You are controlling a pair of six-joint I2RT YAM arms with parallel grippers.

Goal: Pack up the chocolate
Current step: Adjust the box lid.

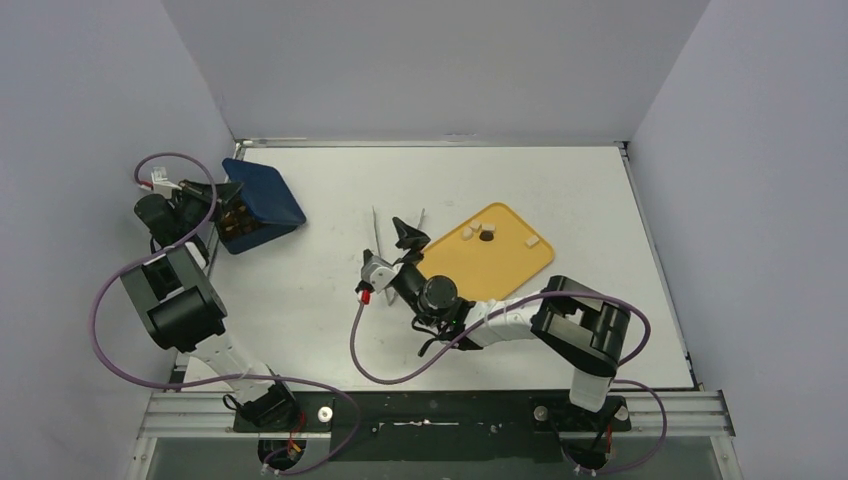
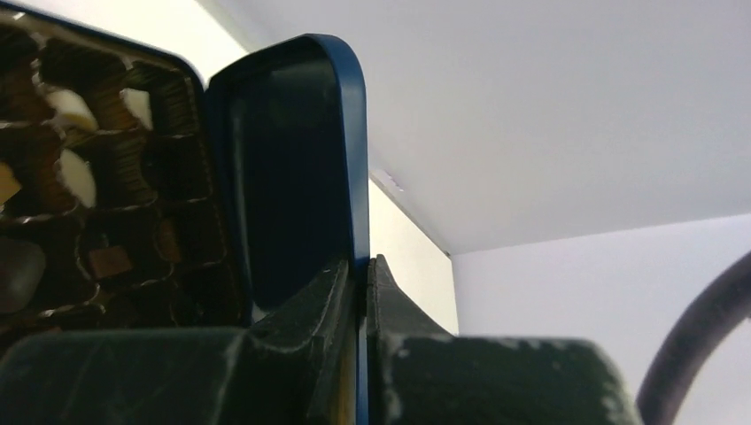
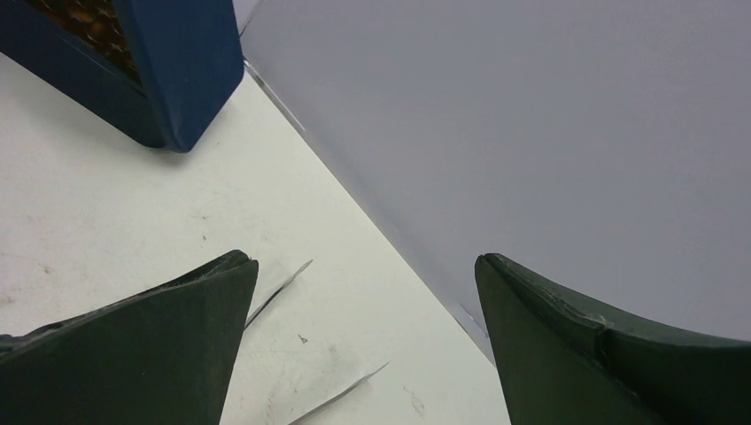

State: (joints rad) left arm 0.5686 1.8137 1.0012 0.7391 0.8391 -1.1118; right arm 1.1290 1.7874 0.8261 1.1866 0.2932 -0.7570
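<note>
box (image 1: 262,205) far left, tongs (image 1: 378,232) between it and tray (image 1: 500,270) holding chocolate (image 1: 532,241).

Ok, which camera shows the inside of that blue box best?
Left wrist: the blue box fills its left side, open, with cream and brown chocolate in the compartments. Top external shows the whole box but its contents small and dark. Right wrist catches only one corner.

The flat white table (image 1: 330,330) is carrying three things: a dark blue rectangular box (image 1: 262,203) is sitting open near its far-left corner, long thin metal tongs (image 1: 378,230) are lying near the middle, and a flat yellow plastic tray (image 1: 500,265) is lying just right of them
</note>
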